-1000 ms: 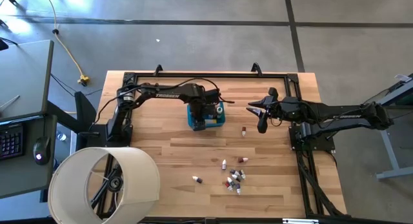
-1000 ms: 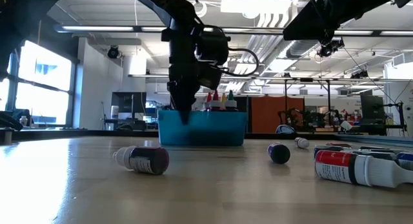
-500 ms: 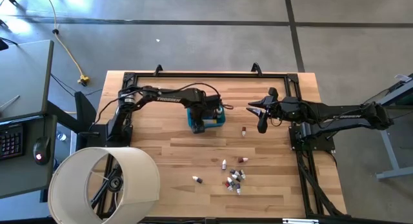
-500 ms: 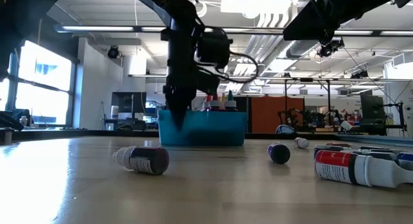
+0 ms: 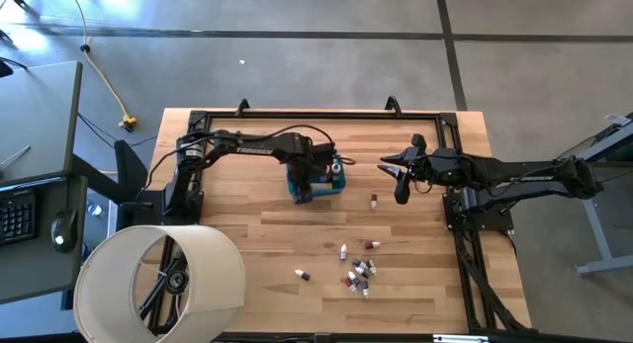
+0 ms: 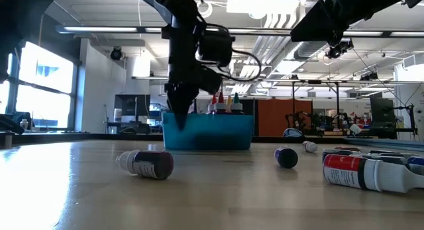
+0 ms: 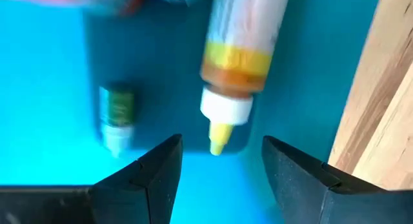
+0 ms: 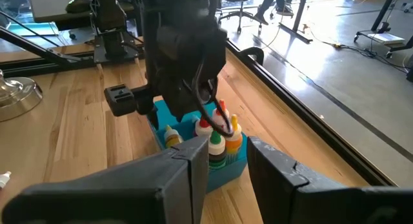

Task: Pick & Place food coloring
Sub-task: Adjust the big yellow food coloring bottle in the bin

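Shifting slightly over the blue tub (image 5: 318, 181), the left gripper (image 7: 222, 161) is hanging with fingers parted and empty above an orange bottle (image 7: 244, 53) and a green vial (image 7: 117, 115) lying inside. Loose food coloring bottles (image 5: 359, 272) are lying nearer on the table (image 5: 247, 234). Right gripper (image 5: 398, 173) is hovering beside the tub, jaws narrowly apart, holding nothing.

Food coloring bottles (image 8: 216, 137), red, yellow, green and orange with pale caps, stand upright together in the blue tub (image 8: 229, 169); the left wrist view shows an orange bottle (image 7: 240, 53) and a small green one (image 7: 117, 114) on the tub floor. Loose vials (image 5: 358, 271) lie clustered on the desk (image 5: 247, 234) toward its front, one lone vial (image 5: 374, 201) lies near the tub, and another (image 5: 302, 275) lies apart from the cluster.
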